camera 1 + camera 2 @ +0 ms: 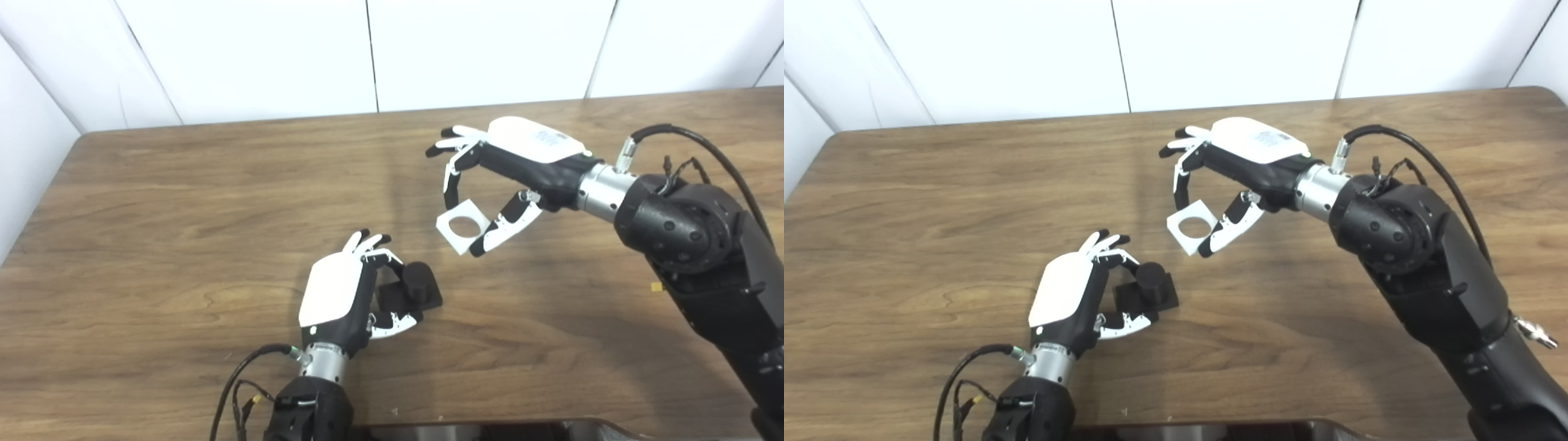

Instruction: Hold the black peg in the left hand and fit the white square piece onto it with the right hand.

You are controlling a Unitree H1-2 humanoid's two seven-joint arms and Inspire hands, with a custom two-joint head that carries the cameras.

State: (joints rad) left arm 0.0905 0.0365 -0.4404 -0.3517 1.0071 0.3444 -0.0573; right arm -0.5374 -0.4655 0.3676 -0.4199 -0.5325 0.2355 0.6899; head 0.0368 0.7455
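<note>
The black peg (415, 286) is a short round post on a square black base, resting on the wooden table (153, 245) near the middle front. My left hand (346, 294) is shut on its base, fingers at the far side and thumb at the near side. The white square piece (463, 225) has a round hole and hangs tilted above the table, up and to the right of the peg. My right hand (502, 177) is shut on it, pinching it between a fingertip and the thumb. The peg (1150, 285) and piece (1193, 225) show apart in the right eye view too.
White wall panels (367, 55) stand behind the table's far edge. A cable (245, 380) loops off my left wrist near the front edge. A small yellow speck (656, 286) shows on my right forearm. A dark rim (490, 429) runs along the bottom edge.
</note>
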